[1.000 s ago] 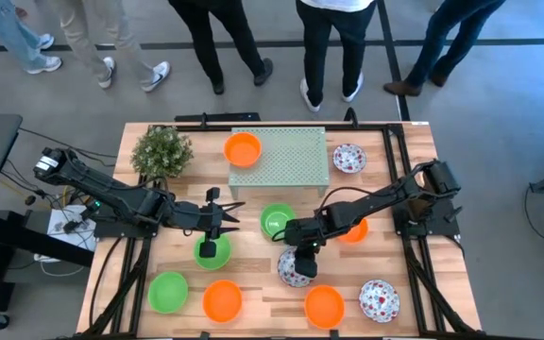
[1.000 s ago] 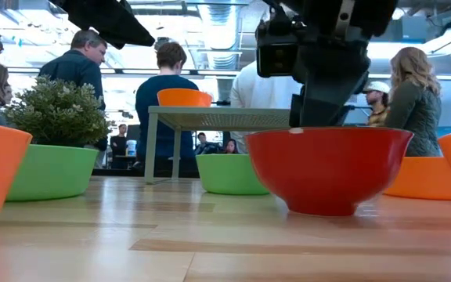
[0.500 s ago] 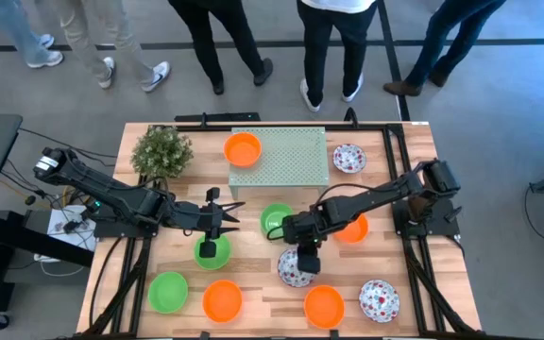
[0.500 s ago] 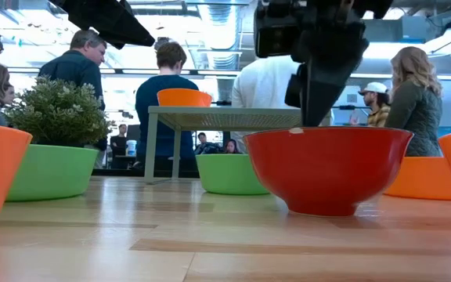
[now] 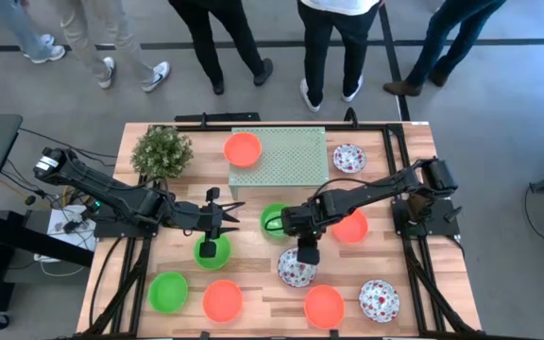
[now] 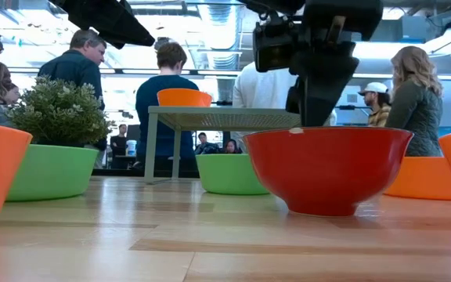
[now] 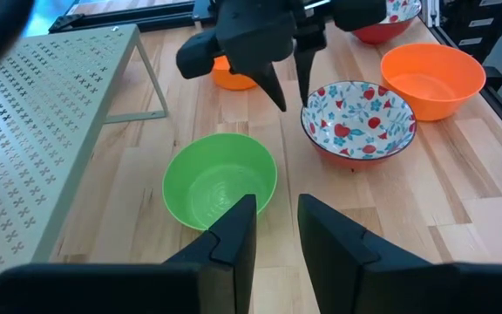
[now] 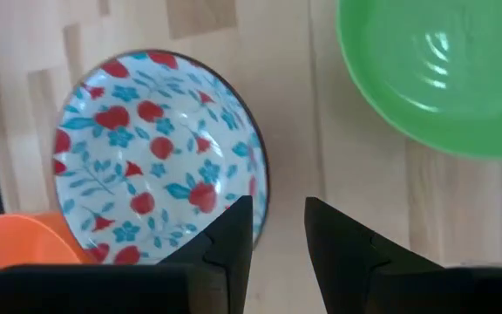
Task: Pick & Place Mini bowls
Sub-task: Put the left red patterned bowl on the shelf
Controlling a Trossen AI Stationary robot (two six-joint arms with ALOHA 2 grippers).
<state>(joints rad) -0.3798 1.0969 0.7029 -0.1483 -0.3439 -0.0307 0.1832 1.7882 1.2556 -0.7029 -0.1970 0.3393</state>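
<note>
High view: right claw (image 5: 306, 253) hovers over the flower bowl (image 5: 297, 268), fingers a little apart, empty.
Left claw (image 5: 217, 221): waits by a green bowl (image 5: 212, 251), narrow gap.
Next: I think go down and pinch the rim.

Robotics lab or demo floor in an open office-type hall

Wooden-slat table (image 5: 253, 293) in a black metal frame with two dark arms mounted at its sides; grey floor around it; cables (image 5: 64, 222) at left of the high view; people (image 5: 333, 47) standing along the top edge; low view shows exposed ceiling ducts (image 6: 218, 31), strip lights, more people (image 6: 413, 98) standing behind
</note>
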